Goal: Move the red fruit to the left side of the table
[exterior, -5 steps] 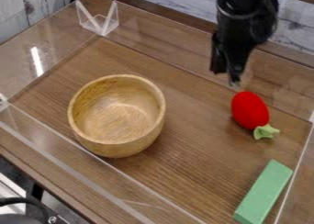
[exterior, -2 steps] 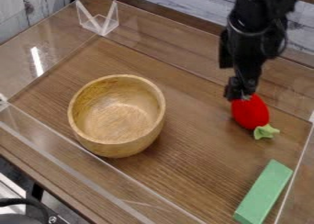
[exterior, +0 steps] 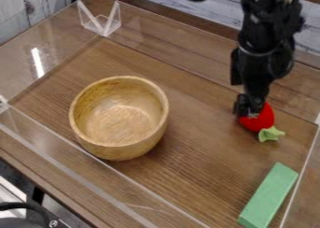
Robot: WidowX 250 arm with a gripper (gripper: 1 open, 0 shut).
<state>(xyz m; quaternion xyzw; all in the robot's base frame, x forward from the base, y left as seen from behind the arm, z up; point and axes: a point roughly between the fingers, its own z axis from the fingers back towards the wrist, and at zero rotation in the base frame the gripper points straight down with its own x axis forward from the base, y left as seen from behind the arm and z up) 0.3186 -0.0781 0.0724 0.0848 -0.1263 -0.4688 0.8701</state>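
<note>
1. At the right side of the worktop (exterior: 188, 101), close to the right-hand clear wall, the red fruit (exterior: 260, 119) lies on the wood with its green leafy stem (exterior: 270, 134) pointing toward the near edge; it is on the wrong side for the task, so nothing of the move itself is done yet.
2. Directly over the fruit stands the tool (exterior: 253, 106), pointing steeply down; its jaws are spread wide and released, holding nothing; their tips sit at the top of the fruit, and whether they touch it or straddle it cannot be told from this view, since the black body hides the far half of the fruit.
3. The step in hand, as I judge it, is the approach to the grasp; the tool is lined up above the fruit but has not clenched.
4. The next move calls for a little more descent so that the jaws pass either side of the rounded body, then a firm closing; the fruit is smooth and round, so an off-centre pinch could squirt it sideways toward the wall.
5. After that comes a lift and a carry across to the left; the wooden bowl (exterior: 119, 116) sits in the middle-left of the worktop, so the path should pass over or behind it; the green block (exterior: 270, 196) at the near right corner lies well clear of that route.
</note>
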